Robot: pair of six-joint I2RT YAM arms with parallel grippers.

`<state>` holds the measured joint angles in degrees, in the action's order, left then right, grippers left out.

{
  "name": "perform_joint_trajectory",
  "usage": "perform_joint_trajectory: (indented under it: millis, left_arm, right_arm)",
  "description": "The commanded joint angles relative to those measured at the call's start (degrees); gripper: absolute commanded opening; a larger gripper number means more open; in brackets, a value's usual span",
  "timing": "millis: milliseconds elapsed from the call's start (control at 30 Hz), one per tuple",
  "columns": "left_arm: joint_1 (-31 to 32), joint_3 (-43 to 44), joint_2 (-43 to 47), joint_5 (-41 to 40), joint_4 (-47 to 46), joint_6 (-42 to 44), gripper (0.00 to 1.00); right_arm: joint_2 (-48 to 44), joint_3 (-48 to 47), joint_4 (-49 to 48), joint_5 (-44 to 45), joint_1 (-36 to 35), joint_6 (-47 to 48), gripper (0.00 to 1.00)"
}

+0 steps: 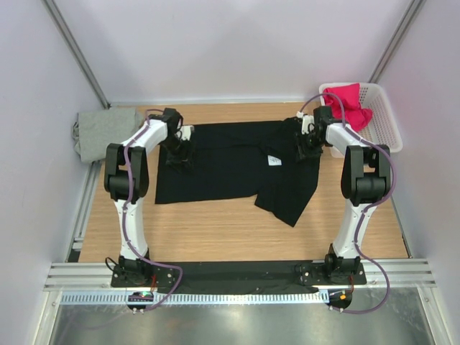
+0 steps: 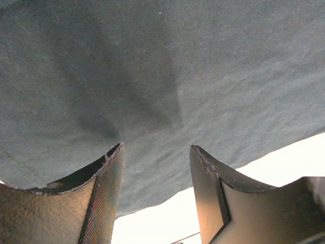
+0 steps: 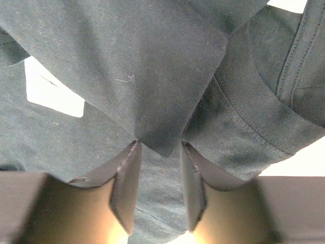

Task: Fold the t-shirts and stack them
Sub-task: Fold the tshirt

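Note:
The large black t-shirt (image 1: 230, 169) lies spread across the middle of the table, its right part folded over and showing a small white mark (image 1: 273, 161). My left gripper (image 1: 177, 158) is down at the shirt's left edge. In the left wrist view it (image 2: 157, 148) is open, with the black cloth (image 2: 162, 76) and its hem between the tips. My right gripper (image 1: 307, 146) is down on the shirt's bunched right side. It (image 3: 160, 144) is open, with a folded corner of the cloth (image 3: 152, 91) between the tips. The grey t-shirt (image 1: 108, 133) lies folded at the back left. The magenta-red t-shirt (image 1: 348, 104) lies in the basket.
A white plastic mesh basket (image 1: 384, 122) stands at the back right corner, beside the right arm. White walls close in the table on three sides. Bare wood (image 1: 215, 230) shows in front of the black shirt, up to the arm bases.

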<state>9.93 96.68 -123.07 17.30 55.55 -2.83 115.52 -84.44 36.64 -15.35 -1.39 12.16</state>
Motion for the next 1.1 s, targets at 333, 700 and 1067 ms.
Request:
perform_joint_trajectory:
  millis: [333,700,1067]
  left_arm:
    - [1.0,1.8,-0.4,0.1,-0.6,-0.2,0.56]
    - [1.0,2.9,-1.0,0.9,-1.0,-0.6,0.55]
    - [0.9,1.2,1.3,-0.1,-1.1,-0.1,0.56]
  right_arm:
    - [-4.5,-2.4,2.5,-2.4,0.3,2.4,0.01]
    - [-11.9,3.8,7.9,-6.9,0.7,1.5,0.04]
    - [-12.2,-4.5,8.5,-3.2,0.7,2.3,0.52]
